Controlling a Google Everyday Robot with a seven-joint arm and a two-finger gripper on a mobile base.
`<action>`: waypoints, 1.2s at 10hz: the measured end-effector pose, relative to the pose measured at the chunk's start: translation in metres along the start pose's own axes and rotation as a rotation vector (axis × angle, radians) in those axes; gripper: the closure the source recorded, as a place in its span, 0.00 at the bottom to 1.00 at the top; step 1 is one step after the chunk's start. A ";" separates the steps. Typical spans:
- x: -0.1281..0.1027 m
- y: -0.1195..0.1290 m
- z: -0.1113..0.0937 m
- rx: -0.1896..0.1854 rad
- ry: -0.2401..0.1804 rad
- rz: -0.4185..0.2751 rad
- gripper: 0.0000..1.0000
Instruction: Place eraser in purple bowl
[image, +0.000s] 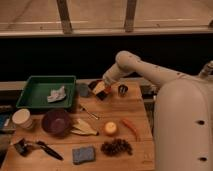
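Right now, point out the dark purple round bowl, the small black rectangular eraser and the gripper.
dark purple round bowl (56, 132), camera view, front wall.
small black rectangular eraser (100, 95), camera view, middle.
gripper (103, 90), camera view, between fingertips, right of green tray (47, 78).

One camera, probably high beside the arm, looks down across the table, gripper mid-frame.
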 end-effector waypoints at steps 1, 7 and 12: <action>-0.011 0.014 0.000 -0.009 0.000 -0.048 1.00; -0.048 0.096 0.023 0.033 0.102 -0.267 1.00; -0.044 0.092 0.023 0.030 0.109 -0.264 1.00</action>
